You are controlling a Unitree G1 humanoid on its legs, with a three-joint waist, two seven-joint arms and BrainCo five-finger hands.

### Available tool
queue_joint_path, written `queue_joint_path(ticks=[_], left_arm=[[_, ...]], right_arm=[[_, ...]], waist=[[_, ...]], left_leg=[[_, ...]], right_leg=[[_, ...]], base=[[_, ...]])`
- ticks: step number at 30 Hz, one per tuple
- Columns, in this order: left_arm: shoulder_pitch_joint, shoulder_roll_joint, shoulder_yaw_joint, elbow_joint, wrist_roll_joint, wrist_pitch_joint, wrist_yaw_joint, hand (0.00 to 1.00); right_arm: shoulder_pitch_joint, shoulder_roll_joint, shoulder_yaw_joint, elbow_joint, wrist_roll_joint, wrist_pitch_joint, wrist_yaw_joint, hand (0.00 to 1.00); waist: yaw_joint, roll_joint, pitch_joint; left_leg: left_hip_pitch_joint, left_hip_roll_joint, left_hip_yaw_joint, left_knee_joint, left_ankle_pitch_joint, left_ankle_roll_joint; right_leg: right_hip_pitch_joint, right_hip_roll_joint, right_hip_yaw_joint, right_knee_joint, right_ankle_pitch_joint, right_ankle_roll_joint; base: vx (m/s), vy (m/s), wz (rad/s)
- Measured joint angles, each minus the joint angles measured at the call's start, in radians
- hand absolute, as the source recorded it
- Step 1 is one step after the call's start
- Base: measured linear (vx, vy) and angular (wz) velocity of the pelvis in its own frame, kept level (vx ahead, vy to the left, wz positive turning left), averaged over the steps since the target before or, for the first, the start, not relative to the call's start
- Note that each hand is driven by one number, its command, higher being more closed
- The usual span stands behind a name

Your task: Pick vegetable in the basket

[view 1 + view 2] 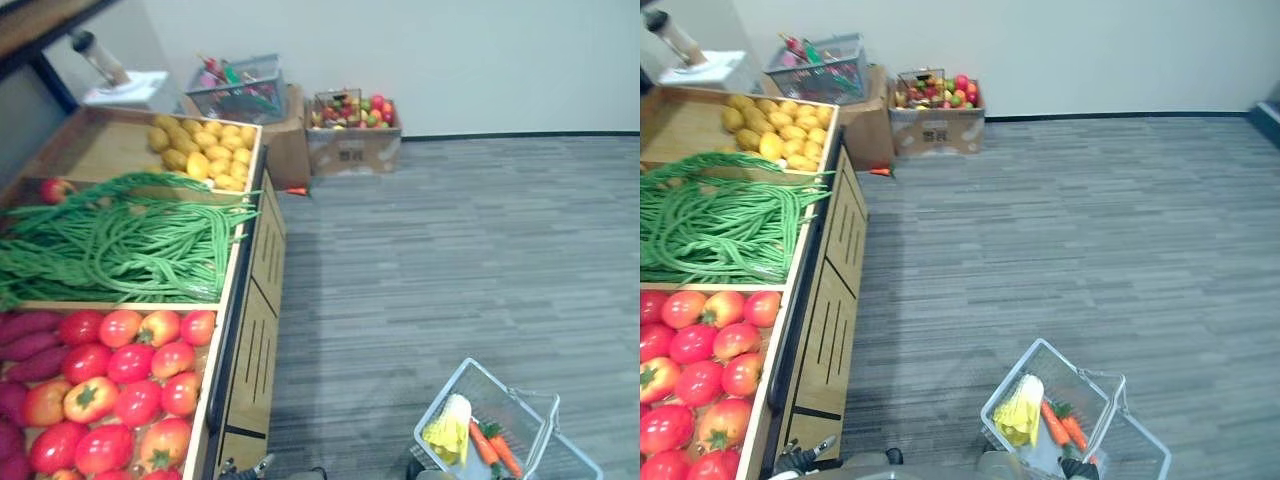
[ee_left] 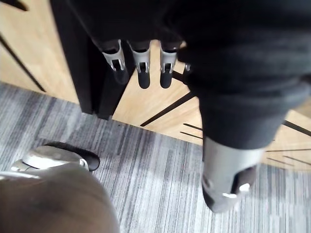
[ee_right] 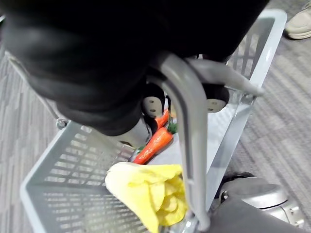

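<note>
- The wooden stand [image 1: 250,360] has three open bins in view: one of yellow fruits [image 1: 205,145] at its far end, one of long green beans [image 1: 130,245] in the middle, and one of red tomatoes [image 1: 130,365] at its near end.
- The tomatoes number over a dozen (the view's edge cuts some off, so I cannot give an exact count). A few purple sweet potatoes [image 1: 30,345] lie along the left of that same bin.
- One pale grey basket [image 3: 73,189] is to the right of the stand's near end, well apart from it.
- Inside the basket are three vegetables: one yellow-green cabbage [image 1: 450,428] and two orange carrots [image 3: 155,143], which lie side by side just beside the cabbage.
- The right hand [image 3: 112,111] is clenched around the basket's grey handle [image 3: 192,145], with dark fingertips [image 3: 154,104] wrapped under it.
- The left hand [image 2: 146,29] hangs close to the stand's wooden side panel. Its fingers [image 2: 144,73] are straight and its thumb [image 2: 228,179] is apart from them. It grasps nothing.
- Past the stand's far end, two cardboard boxes stand at the wall. One box [image 1: 350,150] holds mixed fruit, and the other [image 1: 288,145] carries one grey plastic basket [image 1: 240,90].
</note>
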Motion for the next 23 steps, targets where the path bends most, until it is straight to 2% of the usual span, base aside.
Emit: queue_joint_path(ticks=[1,3,6,9,12,23], left_arm=[[-0.002,0.011,-0.008,0.000,0.004,0.000,-0.017,0.00],[-0.008,0.026,-0.018,0.003,0.019,0.000,-0.046,0.00],[-0.008,0.024,-0.030,0.015,0.037,-0.001,-0.038,0.00],[-0.003,0.023,-0.041,0.046,0.047,-0.001,-0.038,0.00],[-0.006,0.024,-0.057,0.061,0.053,-0.001,-0.040,0.00],[0.007,0.025,-0.057,0.084,0.043,0.000,-0.067,0.00]], right_arm=[[-0.004,0.003,-0.002,0.000,0.000,-0.001,0.005,1.00],[-0.007,0.016,-0.003,-0.009,-0.001,-0.004,0.015,1.00],[-0.004,0.024,-0.003,-0.017,-0.003,-0.008,0.017,1.00],[-0.003,0.010,-0.004,-0.020,-0.005,-0.010,0.027,1.00],[-0.001,0.000,-0.003,-0.019,-0.024,-0.012,0.037,1.00],[0.016,-0.005,0.001,0.003,-0.026,-0.012,0.096,1.00]], waist=[[0.001,-0.001,0.006],[0.014,-0.020,-0.005],[0.017,-0.022,-0.007],[0.015,-0.001,-0.010],[0.008,0.007,-0.016],[-0.005,0.003,-0.053]], left_leg=[[0.000,-0.005,0.022,-0.002,-0.001,0.005],[0.017,-0.018,0.091,-0.003,-0.015,0.031],[0.066,-0.023,0.148,-0.038,-0.019,0.042],[0.096,-0.023,0.183,-0.067,-0.017,0.045],[0.095,-0.028,0.185,-0.071,-0.016,0.046],[0.145,-0.004,0.181,-0.127,-0.004,0.050]], right_leg=[[-0.004,-0.006,0.016,-0.009,0.013,0.000],[-0.014,-0.021,0.058,-0.029,0.045,0.012],[-0.019,-0.022,0.096,-0.014,0.048,0.016],[-0.040,-0.018,0.096,0.012,0.048,0.017],[-0.045,-0.017,0.094,0.014,0.048,0.017],[0.023,0.000,0.058,-0.073,0.068,0.025]], base=[[0.01,0.265,-0.89],[0.02,0.208,-0.86],[0.02,0.094,-0.57],[0.01,0.015,-0.42],[0.00,0.004,-0.08],[0.01,-0.030,0.01]])
